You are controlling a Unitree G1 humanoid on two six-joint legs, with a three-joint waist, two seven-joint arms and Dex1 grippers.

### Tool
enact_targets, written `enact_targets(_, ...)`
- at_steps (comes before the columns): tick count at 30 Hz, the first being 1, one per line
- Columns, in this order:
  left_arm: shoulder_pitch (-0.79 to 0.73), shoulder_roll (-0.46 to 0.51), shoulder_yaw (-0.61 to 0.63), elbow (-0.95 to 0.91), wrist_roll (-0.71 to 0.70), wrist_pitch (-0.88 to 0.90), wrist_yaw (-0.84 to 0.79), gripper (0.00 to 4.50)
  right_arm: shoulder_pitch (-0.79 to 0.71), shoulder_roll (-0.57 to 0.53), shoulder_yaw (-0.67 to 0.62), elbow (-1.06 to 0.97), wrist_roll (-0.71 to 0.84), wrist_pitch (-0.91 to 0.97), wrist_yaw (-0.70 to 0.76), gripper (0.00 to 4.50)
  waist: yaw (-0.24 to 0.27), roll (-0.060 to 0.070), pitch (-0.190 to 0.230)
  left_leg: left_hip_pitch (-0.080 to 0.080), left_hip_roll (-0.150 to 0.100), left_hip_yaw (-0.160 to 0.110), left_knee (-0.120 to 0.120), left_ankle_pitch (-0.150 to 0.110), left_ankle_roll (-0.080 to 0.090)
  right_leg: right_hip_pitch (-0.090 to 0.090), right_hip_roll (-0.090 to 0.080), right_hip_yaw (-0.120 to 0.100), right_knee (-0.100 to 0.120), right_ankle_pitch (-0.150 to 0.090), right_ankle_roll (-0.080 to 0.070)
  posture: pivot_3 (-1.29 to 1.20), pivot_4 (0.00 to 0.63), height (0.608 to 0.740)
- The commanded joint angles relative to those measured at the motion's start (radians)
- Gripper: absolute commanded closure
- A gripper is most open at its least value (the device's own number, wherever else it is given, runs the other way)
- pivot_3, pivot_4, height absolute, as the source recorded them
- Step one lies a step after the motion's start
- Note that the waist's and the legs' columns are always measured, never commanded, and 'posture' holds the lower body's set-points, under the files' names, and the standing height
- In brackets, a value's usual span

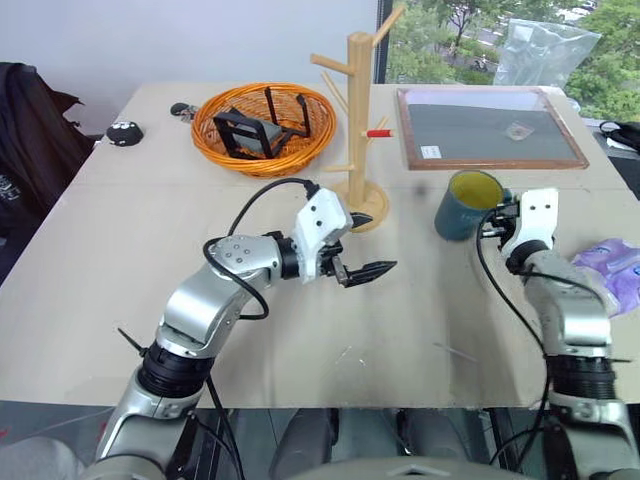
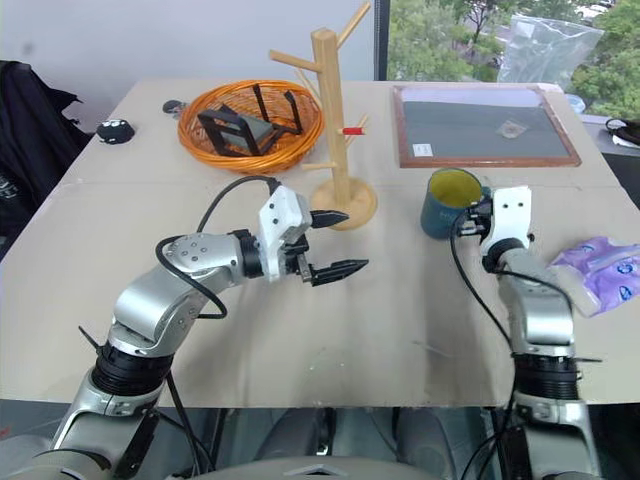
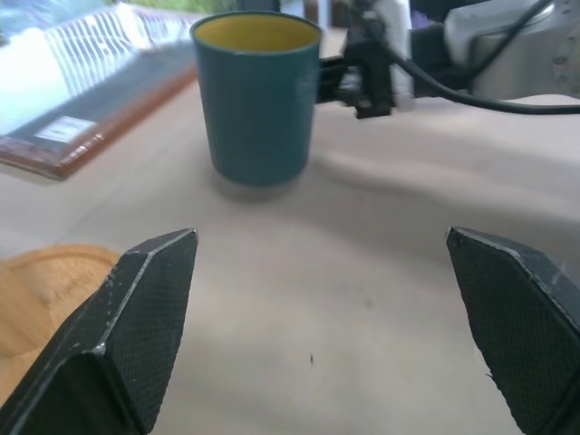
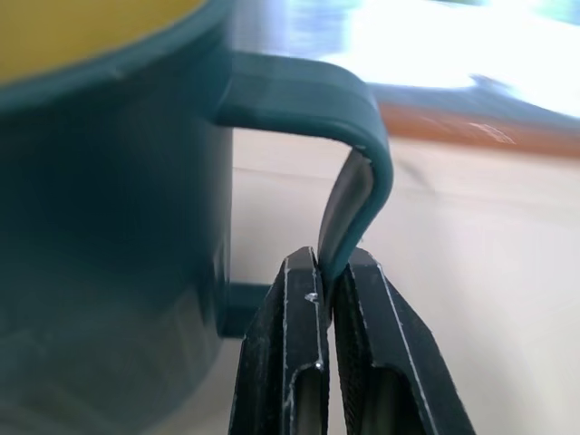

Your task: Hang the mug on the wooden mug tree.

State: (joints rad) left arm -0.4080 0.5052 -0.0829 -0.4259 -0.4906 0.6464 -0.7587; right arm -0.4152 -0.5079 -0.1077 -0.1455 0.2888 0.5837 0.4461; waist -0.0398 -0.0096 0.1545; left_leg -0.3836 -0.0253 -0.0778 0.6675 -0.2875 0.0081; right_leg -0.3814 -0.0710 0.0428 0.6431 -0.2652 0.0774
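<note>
Readable text: none can be made out in any view.
Sticker (image 1: 431, 152): a small white label is seen on the framed board (image 1: 489, 127), at its near corner; its print is too small to be read.
Bag (image 1: 612, 268): a purple print is seen on the plastic; no letters can be made out.
</note>
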Motion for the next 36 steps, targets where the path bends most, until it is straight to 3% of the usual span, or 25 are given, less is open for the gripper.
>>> enact_targets(1, 0.059, -0.048, 0.136, -0.08, -0.113, -0.069, 0.014, 0.0, -0.132, -0.137, 0.041, -0.107, 0.108, 0.081, 0.244, 4.43, -0.005, 0.0, 0.0, 0.0, 0.001, 0.0, 0.0, 0.0, 0.0, 0.0, 0.0, 0.0, 0.0, 0.0, 0.0, 0.0, 0.15, 0.74)
enact_targets(4, 0.131, -0.116, 0.217, -0.126, -0.242, -0.113, 0.008, 0.0, -0.279, -0.251, 0.131, -0.061, 0.102, 0.124, 0.388, 4.43, -0.001, -0.001, 0.0, 0.0, 0.002, -0.003, 0.0, 0.0, 0.0, 0.0, 0.0, -0.001, -0.001, 0.0, 0.0, 0.0, 0.15, 0.74)
enact_targets(7, 0.19, -0.131, 0.246, -0.151, -0.25, -0.142, 0.039, 0.0, -0.447, -0.307, 0.241, 0.04, 0.058, 0.123, 0.525, 4.43, 0.003, -0.002, 0.0, 0.0, 0.002, -0.004, 0.0, 0.0, 0.0, 0.001, -0.001, -0.002, -0.001, 0.0, 0.0, 0.0, 0.15, 0.74)
enact_targets(13, 0.265, -0.128, 0.251, -0.167, -0.196, -0.225, 0.071, 0.0, -0.708, -0.252, 0.383, 0.286, -0.055, 0.07, 0.627, 4.43, 0.009, -0.002, 0.0, -0.001, 0.001, -0.004, 0.0, 0.0, 0.0, 0.0, -0.002, -0.002, -0.001, 0.0, 0.0, 0.0, 0.15, 0.74)
enact_targets(16, 0.312, -0.116, 0.235, -0.177, -0.093, -0.309, 0.089, 0.0, -0.791, -0.202, 0.432, 0.376, -0.101, 0.049, 0.663, 4.43, 0.01, -0.002, 0.0, -0.002, 0.001, -0.004, 0.0, 0.0, -0.001, -0.002, -0.002, -0.002, -0.002, 0.0, 0.0, 0.0, 0.15, 0.74)
enact_targets(21, 0.362, -0.152, 0.247, -0.211, -0.065, -0.371, 0.157, 0.0, -0.856, -0.167, 0.483, 0.481, -0.161, -0.005, 0.742, 4.43, 0.009, -0.003, 0.0, -0.014, 0.001, -0.003, 0.001, 0.0, -0.001, -0.015, -0.003, -0.001, 0.0, 0.001, 0.0, 0.0, 0.15, 0.74)
enact_targets(36, 0.356, -0.148, 0.192, -0.176, -0.049, -0.414, 0.17, 0.0, -0.938, -0.066, 0.471, 0.524, -0.228, -0.007, 0.775, 4.43, 0.006, -0.002, 0.0, -0.015, 0.0, -0.003, 0.001, 0.0, -0.001, -0.016, -0.003, -0.002, 0.001, 0.001, 0.0, 0.0, 0.15, 0.74)
